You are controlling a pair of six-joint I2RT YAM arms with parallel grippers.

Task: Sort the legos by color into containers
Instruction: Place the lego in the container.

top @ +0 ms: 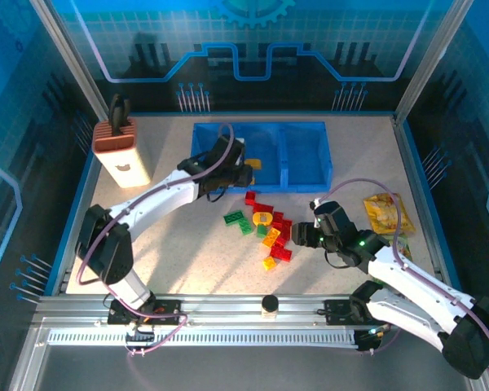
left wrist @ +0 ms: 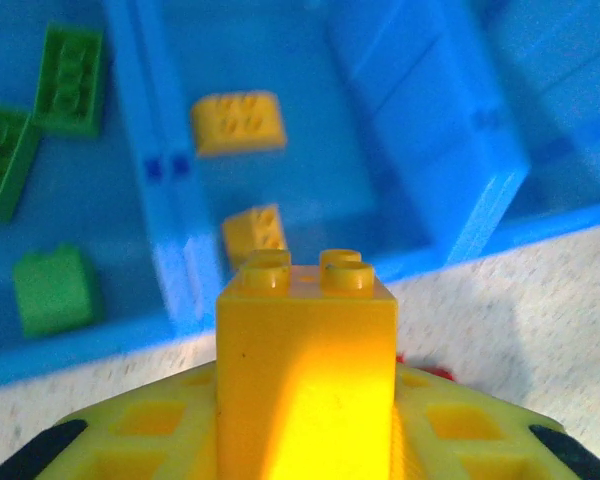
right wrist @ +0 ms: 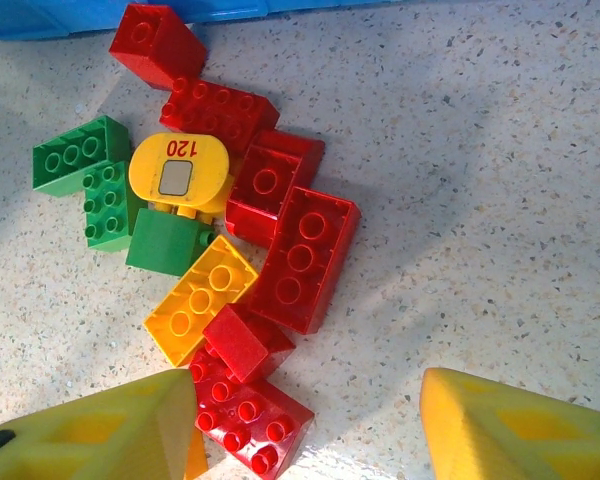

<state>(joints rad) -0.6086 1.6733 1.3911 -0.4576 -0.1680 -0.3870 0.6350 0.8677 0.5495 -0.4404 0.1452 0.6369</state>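
Left fingers [top: 243, 169] grip a yellow brick [left wrist: 305, 340] at the tray [top: 310, 125]; right fingers [top: 298, 235] stand open by the pile [top: 269, 232].
In the top view the blue tray sits upper centre, with the left fingers at its front wall, closed on the yellow brick. In the left wrist view, green bricks [left wrist: 55, 290] lie in the compartment at the left of the frame, and two yellow bricks [left wrist: 238, 122] lie in the next. The right fingers hold nothing and sit just right of the loose red, green and yellow pile on the bench [top: 187, 244], centre frame.
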